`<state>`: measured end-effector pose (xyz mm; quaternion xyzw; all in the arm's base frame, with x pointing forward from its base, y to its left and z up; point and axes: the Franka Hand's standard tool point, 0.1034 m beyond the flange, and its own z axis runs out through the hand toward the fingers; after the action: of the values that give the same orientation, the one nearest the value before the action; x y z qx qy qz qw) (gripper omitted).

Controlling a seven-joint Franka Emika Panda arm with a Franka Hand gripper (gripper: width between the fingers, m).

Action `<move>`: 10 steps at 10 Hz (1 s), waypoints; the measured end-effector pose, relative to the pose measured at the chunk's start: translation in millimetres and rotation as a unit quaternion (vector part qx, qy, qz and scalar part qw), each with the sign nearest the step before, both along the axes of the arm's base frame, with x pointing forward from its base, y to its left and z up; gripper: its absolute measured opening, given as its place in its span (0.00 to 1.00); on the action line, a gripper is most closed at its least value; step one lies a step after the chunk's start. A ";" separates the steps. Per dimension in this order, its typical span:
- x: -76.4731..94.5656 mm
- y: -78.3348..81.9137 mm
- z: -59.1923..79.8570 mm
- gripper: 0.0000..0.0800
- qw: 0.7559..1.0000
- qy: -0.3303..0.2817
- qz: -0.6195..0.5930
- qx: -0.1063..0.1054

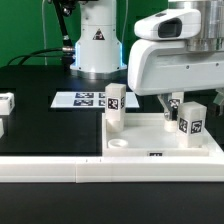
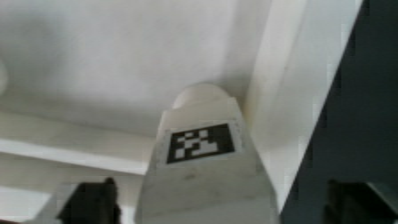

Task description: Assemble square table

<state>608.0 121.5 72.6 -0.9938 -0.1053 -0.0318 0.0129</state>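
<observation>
Fingers show as two dark tips in the wrist view, one on each side of a tagged white leg. The leg doesn't fill the gap between them. The view is soft, but the gripper is not clamped on it yet, merely straddling it. In the exterior view the dark fingertips show on either side of the leg.

That leg stands upright on the square table, toward the exterior view's right, tag facing the camera. The wrist view has its tag centred, with the tabletop's pale surface and raised rim behind it.

Second leg stands upright at the tabletop's corner on the exterior view's left, well apart from the gripper. The tabletop lies flat on the black work surface, near the front, with a small tag on its front edge.

Long white rail runs along the front, just beside the tabletop's front edge. Marker board lies flat behind the tabletop, near the robot base. Two more white tagged blocks sit at the exterior view's left edge (partly cut off).
</observation>
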 end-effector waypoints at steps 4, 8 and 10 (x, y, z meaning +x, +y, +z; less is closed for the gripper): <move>0.4 -1.6 0.1 0.36 1.000 0.000 -0.008 0.000; 2.0 -6.5 0.5 0.36 0.981 0.007 -0.190 0.028; 2.2 -8.0 0.5 0.36 0.960 0.009 -0.278 0.031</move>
<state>610.2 113.5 73.1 -0.9833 0.1762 -0.0280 0.0351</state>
